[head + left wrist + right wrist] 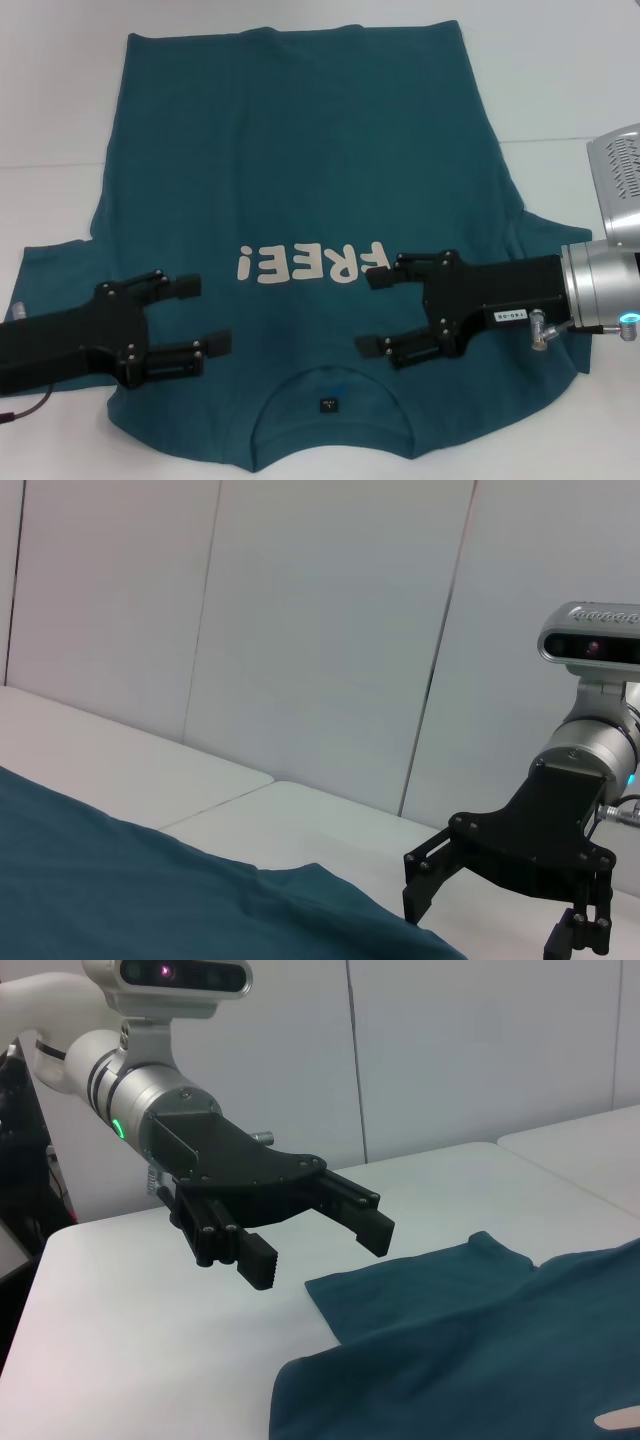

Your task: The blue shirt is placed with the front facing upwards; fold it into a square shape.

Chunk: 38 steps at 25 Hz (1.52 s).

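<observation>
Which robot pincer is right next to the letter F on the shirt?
The right pincer: one open finger tip reaches the F of the cream word on the blue shirt. The left pincer, also open, sits off beside the exclamation mark.

We see the left gripper (320,1240) held above a white table (130,1360), its two black fingers (365,1222) spread apart with nothing between them. The silver wrist section behind it carries a small green light (117,1127), and a grey camera housing (165,974) is mounted above that section. Beyond the fingertips lies the blue shirt (470,1360) — spread flat, one short sleeve (420,1285) reaching toward the gripper without touching it. A sliver of cream lettering (618,1418) shows at the picture's edge. Pale wall panels (470,1050) stand behind the table — a seam divides this tabletop from a second one (590,1145).
</observation>
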Each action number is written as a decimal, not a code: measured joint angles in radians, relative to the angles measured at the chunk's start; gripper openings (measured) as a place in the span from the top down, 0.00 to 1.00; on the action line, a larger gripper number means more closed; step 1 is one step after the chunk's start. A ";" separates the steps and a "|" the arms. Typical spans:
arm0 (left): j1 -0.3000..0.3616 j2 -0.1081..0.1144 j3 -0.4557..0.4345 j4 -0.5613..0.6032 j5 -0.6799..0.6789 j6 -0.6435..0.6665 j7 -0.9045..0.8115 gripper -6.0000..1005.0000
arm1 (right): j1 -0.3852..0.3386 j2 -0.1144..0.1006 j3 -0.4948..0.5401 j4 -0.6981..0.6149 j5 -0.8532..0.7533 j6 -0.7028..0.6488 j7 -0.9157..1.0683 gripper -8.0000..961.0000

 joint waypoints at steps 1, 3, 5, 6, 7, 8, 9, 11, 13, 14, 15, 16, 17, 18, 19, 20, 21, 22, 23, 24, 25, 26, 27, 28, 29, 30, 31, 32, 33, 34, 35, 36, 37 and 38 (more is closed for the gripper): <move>0.000 0.000 0.000 0.000 0.001 0.000 0.000 0.12 | 0.000 0.000 0.000 0.000 0.000 0.000 0.000 0.01; 0.000 0.000 -0.001 0.000 0.002 0.000 -0.001 0.12 | -0.001 0.000 0.000 0.000 0.000 0.000 0.000 0.01; 0.000 0.000 -0.001 0.000 0.002 0.000 -0.004 0.12 | -0.001 0.000 0.000 0.000 0.000 -0.001 0.000 0.01; 0.000 0.000 -0.001 0.000 0.002 0.000 -0.005 0.12 | -0.001 0.000 0.000 0.000 0.000 -0.001 0.000 0.01; 0.000 0.000 0.001 0.000 0.003 0.000 -0.007 0.12 | -0.001 0.000 0.001 0.000 0.000 -0.001 0.000 0.01; 0.000 0.000 0.001 0.000 0.005 0.000 -0.009 0.12 | -0.001 0.000 0.001 0.000 0.000 -0.002 0.000 0.01; 0.000 0.000 0.001 0.000 0.010 -0.004 -0.012 0.12 | -0.001 0.000 0.001 0.000 0.000 -0.002 0.000 0.02; 0.001 -0.001 -0.002 0.000 0.012 -0.009 -0.013 0.12 | -0.001 0.000 0.002 0.000 0.000 -0.002 0.001 0.02; 0.007 -0.006 -0.027 0.005 0.011 -0.018 -0.008 0.12 | -0.001 0.000 0.004 0.000 0.000 -0.002 0.002 0.02; 0.017 -0.015 -0.072 0.016 0.009 -0.022 -0.001 0.12 | -0.001 0.000 0.006 0.000 0.000 -0.002 0.002 0.02; 0.022 -0.018 -0.094 0.022 0.009 -0.025 0.002 0.12 | -0.003 0.000 0.009 0.000 0.000 -0.002 0.002 0.02; 0.028 -0.022 -0.129 0.031 0.009 -0.029 -0.001 0.12 | -0.004 0.000 0.010 0.000 0.003 -0.002 0.002 0.02; 0.035 -0.024 -0.172 0.039 0.009 -0.041 -0.014 0.12 | -0.006 0.000 0.011 0.000 0.005 -0.002 0.002 0.02; 0.039 -0.023 -0.209 0.045 0.015 -0.067 -0.050 0.12 | -0.007 0.000 0.011 0.000 0.008 -0.002 0.002 0.02; 0.043 -0.020 -0.235 0.050 0.022 -0.096 -0.092 0.12 | -0.008 -0.001 0.011 0.000 0.009 -0.001 0.002 0.02; 0.047 -0.012 -0.258 0.056 0.036 -0.141 -0.158 0.12 | -0.009 -0.001 0.011 0.000 0.009 -0.001 0.002 0.02; 0.051 -0.005 -0.267 0.063 0.054 -0.185 -0.232 0.12 | -0.011 -0.001 0.011 0.000 0.010 -0.001 0.001 0.02; 0.054 0.002 -0.274 0.070 0.072 -0.220 -0.294 0.12 | -0.013 -0.001 0.012 0.000 0.011 -0.001 0.001 0.02; 0.056 0.008 -0.274 0.081 0.100 -0.247 -0.365 0.12 | -0.015 -0.001 0.013 0.000 0.011 -0.001 0.001 0.02; 0.056 0.012 -0.275 0.092 0.132 -0.268 -0.429 0.12 | -0.016 -0.001 0.014 0.000 0.011 -0.001 0.001 0.02; 0.054 0.014 -0.274 0.103 0.162 -0.282 -0.477 0.12 | -0.016 -0.001 0.014 0.000 0.011 -0.001 0.001 0.02; 0.049 0.016 -0.274 0.116 0.206 -0.302 -0.527 0.12 | -0.017 -0.001 0.014 0.000 0.011 -0.001 0.001 0.02; 0.049 0.016 -0.274 0.116 0.206 -0.302 -0.527 0.12 | -0.017 -0.001 0.014 0.000 0.012 -0.001 0.001 0.02; 0.033 0.017 -0.269 0.131 0.296 -0.350 -0.615 0.12 | -0.018 0.000 0.015 0.000 0.012 -0.001 0.001 0.02; 0.021 0.017 -0.268 0.134 0.339 -0.379 -0.658 0.12 | -0.018 0.000 0.015 0.000 0.012 -0.001 0.001 0.02; 0.014 0.017 -0.267 0.133 0.364 -0.395 -0.682 0.12 | -0.019 0.000 0.016 0.000 0.012 0.000 0.001 0.02; 0.005 0.017 -0.267 0.131 0.392 -0.413 -0.707 0.12 | -0.021 0.000 0.017 -0.001 0.012 0.002 0.001 0.02; -0.004 0.017 -0.266 0.127 0.415 -0.428 -0.725 0.12 | -0.022 0.000 0.018 -0.002 0.012 0.002 0.001 0.02; -0.010 0.017 -0.266 0.124 0.427 -0.440 -0.731 0.12 | -0.022 0.000 0.019 -0.002 0.012 0.002 0.001 0.02; -0.016 0.017 -0.265 0.122 0.439 -0.453 -0.736 0.12 | -0.023 -0.001 0.020 -0.002 0.012 0.001 0.001 0.02; -0.020 0.016 -0.265 0.121 0.444 -0.463 -0.739 0.12 | -0.024 -0.001 0.021 -0.002 0.012 0.000 0.003 0.02; -0.023 0.015 -0.265 0.119 0.449 -0.471 -0.741 0.12 | -0.025 -0.002 0.022 -0.002 0.012 -0.001 0.004 0.02; -0.027 0.015 -0.265 0.116 0.455 -0.481 -0.743 0.12 | -0.025 -0.003 0.023 -0.003 0.012 -0.001 0.006 0.02; -0.030 0.015 -0.265 0.112 0.461 -0.488 -0.745 0.12 | -0.026 -0.003 0.023 -0.003 0.012 -0.001 0.007 0.02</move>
